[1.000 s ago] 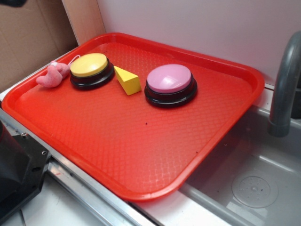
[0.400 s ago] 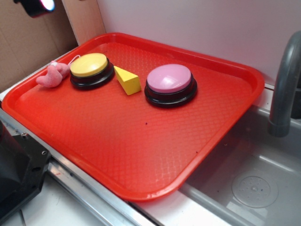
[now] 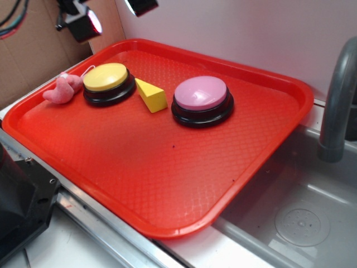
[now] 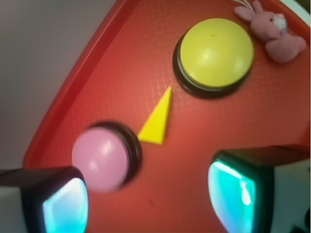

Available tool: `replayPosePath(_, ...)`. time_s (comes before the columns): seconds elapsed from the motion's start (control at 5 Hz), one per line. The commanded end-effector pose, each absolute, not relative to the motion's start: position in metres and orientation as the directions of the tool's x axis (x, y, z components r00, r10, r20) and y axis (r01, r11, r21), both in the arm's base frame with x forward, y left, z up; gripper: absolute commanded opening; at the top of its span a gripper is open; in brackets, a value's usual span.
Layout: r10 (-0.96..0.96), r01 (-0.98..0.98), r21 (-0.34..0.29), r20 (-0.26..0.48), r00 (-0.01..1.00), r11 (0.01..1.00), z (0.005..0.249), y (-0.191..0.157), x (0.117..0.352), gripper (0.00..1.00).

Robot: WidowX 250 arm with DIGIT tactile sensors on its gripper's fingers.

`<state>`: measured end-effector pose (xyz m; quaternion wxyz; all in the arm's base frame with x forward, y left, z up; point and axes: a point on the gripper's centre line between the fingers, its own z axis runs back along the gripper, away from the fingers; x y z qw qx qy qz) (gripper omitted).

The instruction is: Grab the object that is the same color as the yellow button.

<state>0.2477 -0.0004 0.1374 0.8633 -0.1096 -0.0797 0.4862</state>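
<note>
A small yellow wedge [image 3: 152, 95] lies on the red tray [image 3: 167, 167] between the yellow button [image 3: 107, 82] and the pink-topped button [image 3: 201, 100]. In the wrist view the wedge [image 4: 158, 119] sits between the yellow button [image 4: 216, 53] and the pink button [image 4: 103, 156]. My gripper [image 3: 111, 14] hangs high above the tray's far left corner, open and empty. Its two fingers [image 4: 65, 204] frame the bottom of the wrist view, far apart, with bare tray between them.
A pink plush toy [image 3: 62, 89] lies left of the yellow button in the exterior view, right of it in the wrist view [image 4: 277, 31]. A grey sink [image 3: 301, 218] with a faucet [image 3: 337, 100] is to the right. A white wall stands behind the tray.
My gripper has come into the exterior view at the top left and moved right, toward the tray's far corner. The things on the tray have not moved.
</note>
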Motion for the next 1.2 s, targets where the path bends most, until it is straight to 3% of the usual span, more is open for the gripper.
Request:
replayPosePath(0.0, 0.913, -0.883, -0.242, 0.034, 0.407, 0.403, 0.096, 0.014, 0.266, 1.00)
replayPosePath(0.2, 0.965, -0.946, -0.194, 0.035, 0.259, 0.261, 0.072, 0.017, 0.276, 1.00)
replayPosePath(0.6, 0.977, -0.970, -0.123, 0.048, 0.207, 0.211, 0.036, 0.014, 0.277, 1.00)
replayPosePath(0.8, 0.977, -0.967, -0.149, -0.006, 0.211, 0.208, 0.033, 0.015, 0.275, 1.00)
replayPosePath(1.0, 0.978, -0.969, -0.160, -0.059, 0.201, 0.190, 0.035, 0.016, 0.275, 0.19)
